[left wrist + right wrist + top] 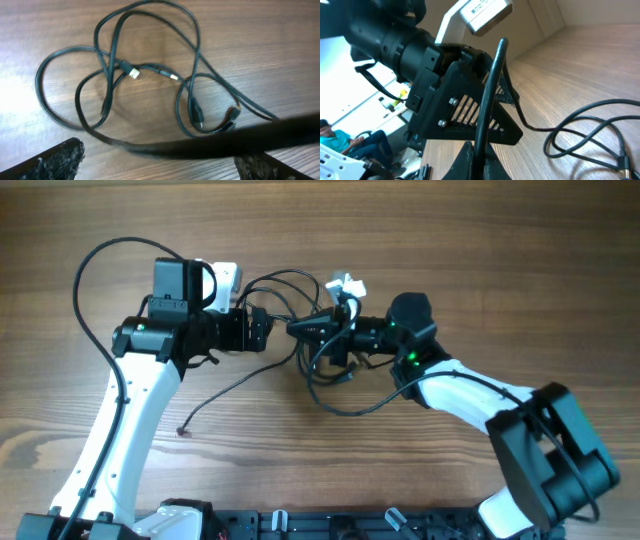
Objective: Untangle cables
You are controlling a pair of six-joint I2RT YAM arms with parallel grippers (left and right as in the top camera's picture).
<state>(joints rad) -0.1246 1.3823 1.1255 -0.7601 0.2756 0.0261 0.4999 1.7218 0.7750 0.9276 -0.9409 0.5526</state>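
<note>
Currently, both arms meet over the middle of the table (500, 260), with their tips facing each other and close together.

On the left gripper (266, 330), the fingers (55, 160) stand wide apart and nothing is clamped. One blurred strand (210, 142) runs across the gap between them, close to the camera. Whether it touches the fingers cannot be told.

On the right gripper (298, 330), the jaws are closed on one length of the cables (196, 112). In the right wrist view this length rises from the tips toward the left gripper, then bends over slack, down to the table.

The cables lie on the table in overlapping loops that cross one another. They sit beneath the two grippers and extend toward the arm bases. The left wrist view shows plug ends inside the tangle, among them a silvery tip (134, 73) near the centre. One free end (183, 430) trails off on the left arm's side, well apart from the loops.
</note>
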